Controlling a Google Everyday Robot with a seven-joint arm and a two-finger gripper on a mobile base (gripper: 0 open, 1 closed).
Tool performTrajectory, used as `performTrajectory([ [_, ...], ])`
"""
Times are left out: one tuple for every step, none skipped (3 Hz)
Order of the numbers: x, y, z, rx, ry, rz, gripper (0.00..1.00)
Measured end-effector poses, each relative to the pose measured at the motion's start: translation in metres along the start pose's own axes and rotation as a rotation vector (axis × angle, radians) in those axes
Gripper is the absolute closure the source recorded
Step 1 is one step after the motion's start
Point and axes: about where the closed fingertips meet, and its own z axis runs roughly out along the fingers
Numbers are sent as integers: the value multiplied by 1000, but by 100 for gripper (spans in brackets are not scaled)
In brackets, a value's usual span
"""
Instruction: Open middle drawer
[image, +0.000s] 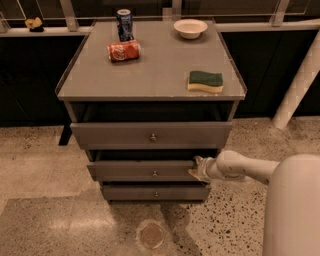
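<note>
Grey panels make up the cabinet (75, 112), and its surface (160, 72) carries, from the left, a red can (123, 50) lying on its side, a blue can (124, 24) upright just behind it, a white bowl (190, 28) at the back and a green-and-yellow sponge (205, 81) near the right edge.

Below, three drawers are stacked. The middle drawer (130, 171) sits between the top drawer (110, 135) and the bottom drawer (130, 192), with its small round knob (154, 173) at the centre of its front. A dark gap shows above its panel, so it looks partly drawn out, though not fully.

At the right end of that panel is the end effector (199, 169), touching or just beside the corner and well apart from the knob. Whether it is spread or pressed together cannot be told. Its white arm (240, 167) runs off to the right.

The opening looks begun but unfinished; more outward travel seems to be what is left.
</note>
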Motion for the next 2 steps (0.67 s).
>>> performTrajectory([
  [0, 13, -13, 17, -5, 0, 100],
  [0, 13, -12, 17, -5, 0, 100],
])
